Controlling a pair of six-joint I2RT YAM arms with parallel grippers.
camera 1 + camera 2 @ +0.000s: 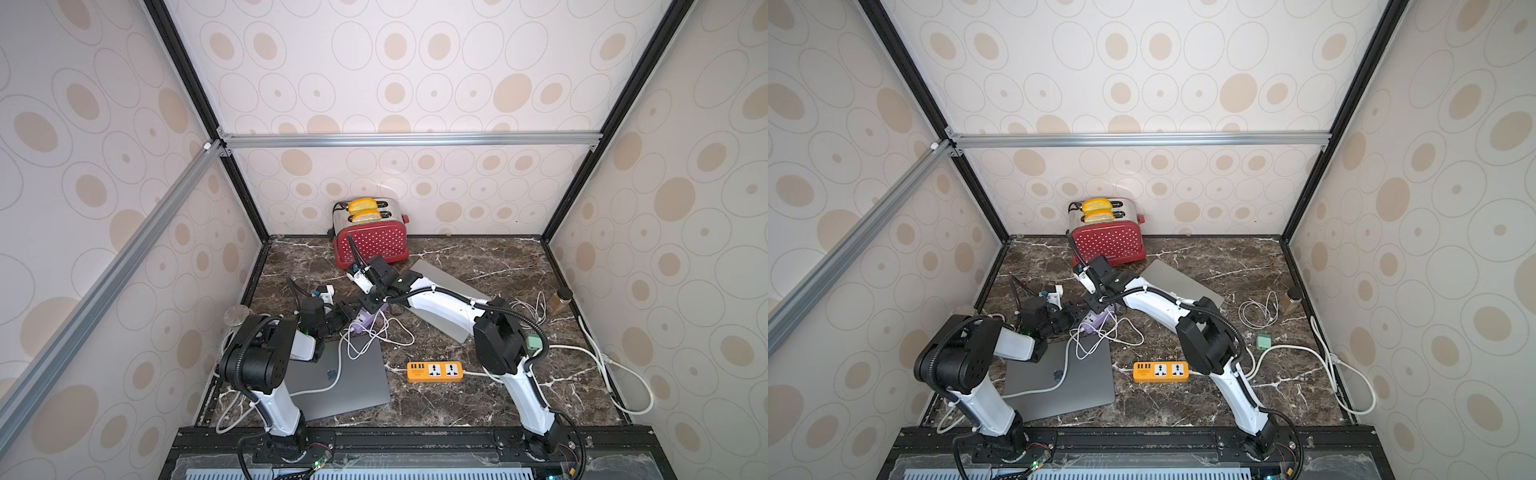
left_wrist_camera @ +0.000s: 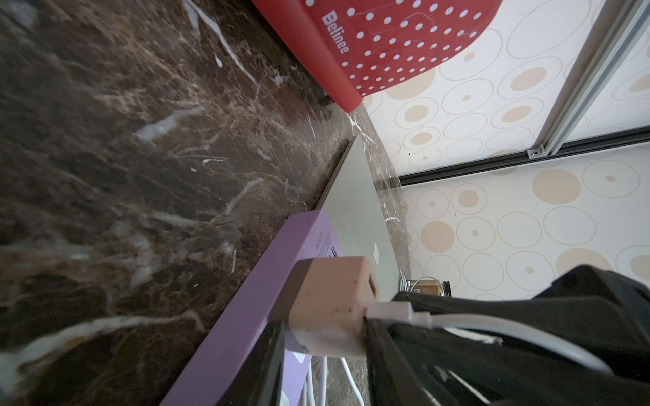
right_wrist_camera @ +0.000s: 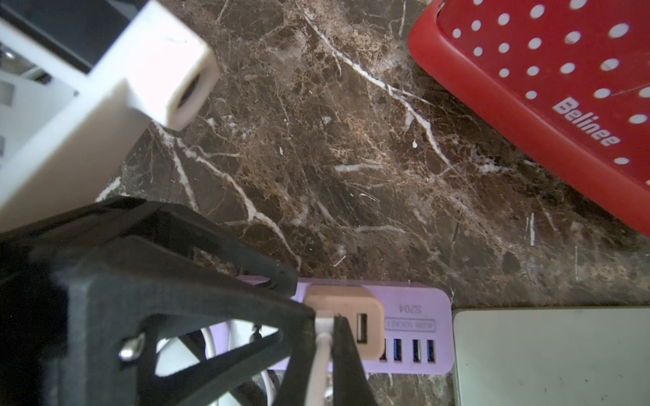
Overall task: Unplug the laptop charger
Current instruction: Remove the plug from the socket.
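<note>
The laptop charger is a peach block (image 2: 327, 302) plugged into a purple power strip (image 2: 256, 309) on the marble table. In the left wrist view my left gripper (image 2: 325, 339) is shut on the block, with one dark finger (image 2: 271, 362) against each side. A white cable plug (image 3: 323, 318) sits in the block (image 3: 344, 316), and my right gripper (image 3: 324, 328) is shut on that plug. In both top views the two grippers (image 1: 347, 311) (image 1: 372, 299) meet over the purple strip (image 1: 365, 320) (image 1: 1096, 322). The white cable runs down across a dark grey closed laptop (image 1: 345, 382).
A red dotted toaster (image 1: 370, 245) stands at the back wall. A silver closed laptop (image 1: 440, 286) lies under my right arm. An orange power strip (image 1: 434, 371) lies in front. A coiled white cable (image 1: 532, 309), a jar (image 1: 561, 299) and a green block (image 1: 534, 343) are at the right.
</note>
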